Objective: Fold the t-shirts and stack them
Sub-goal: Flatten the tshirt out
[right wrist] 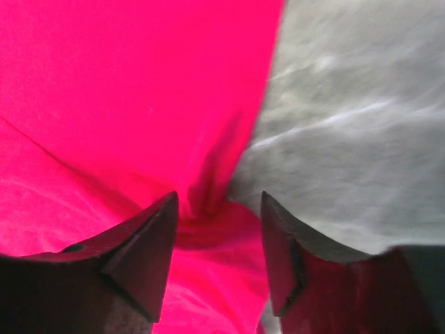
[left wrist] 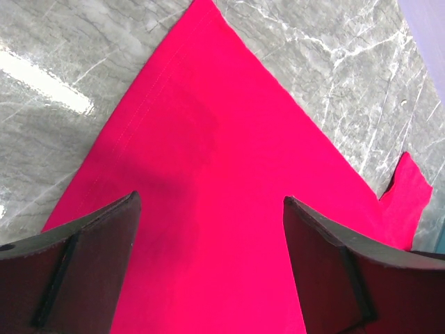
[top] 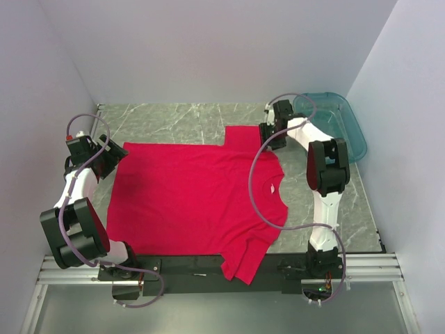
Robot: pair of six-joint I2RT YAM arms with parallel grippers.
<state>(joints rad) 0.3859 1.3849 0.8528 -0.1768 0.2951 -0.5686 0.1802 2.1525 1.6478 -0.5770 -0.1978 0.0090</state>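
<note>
One bright red t-shirt (top: pixel 195 195) lies spread flat on the marble table (top: pixel 174 118), collar to the right, with a small white neck label (top: pixel 272 189). Its near sleeve hangs over the table's front edge. My left gripper (top: pixel 115 156) is open over the shirt's far left hem corner, and in the left wrist view (left wrist: pixel 208 198) flat red cloth (left wrist: pixel 229 139) lies between the spread fingers. My right gripper (top: pixel 268 136) is at the far sleeve. In the right wrist view (right wrist: pixel 219 198) its fingers stand apart with a bunched fold of the sleeve (right wrist: pixel 208 229) between them.
A clear teal plastic bin (top: pixel 341 125) stands at the far right, behind the right arm. Grey walls close in on the left, back and right. A metal rail (top: pixel 208 268) with the arm bases runs along the near edge.
</note>
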